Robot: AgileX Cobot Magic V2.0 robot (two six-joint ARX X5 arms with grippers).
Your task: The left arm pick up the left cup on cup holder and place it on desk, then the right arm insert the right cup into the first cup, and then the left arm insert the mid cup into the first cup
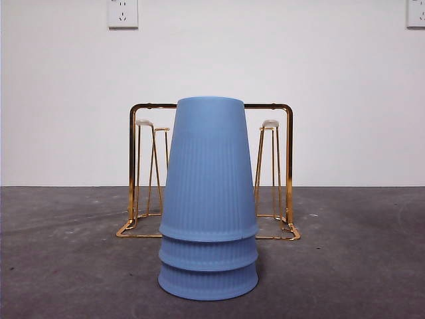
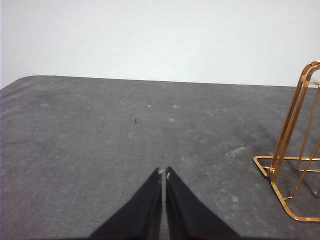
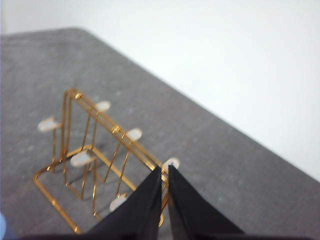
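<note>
Three blue ribbed cups [image 1: 208,173] stand nested in one stack, mouths down, on the dark grey desk [image 1: 66,266], just in front of the gold wire cup holder [image 1: 289,166]. The holder's white-tipped pegs [image 1: 270,123] are bare. My left gripper [image 2: 164,172] is shut and empty, low over bare desk with the cup holder [image 2: 287,130] off to one side. My right gripper [image 3: 165,169] is shut with nothing in it, held high off to the side of the cup holder [image 3: 116,129]. Neither arm shows in the front view.
A white wall rises behind the desk, with sockets [image 1: 123,13] high on it. The desk's back edge [image 2: 150,80] and a rounded corner show in the left wrist view. A sliver of blue [image 3: 1,225] peeks in at the right wrist picture's corner.
</note>
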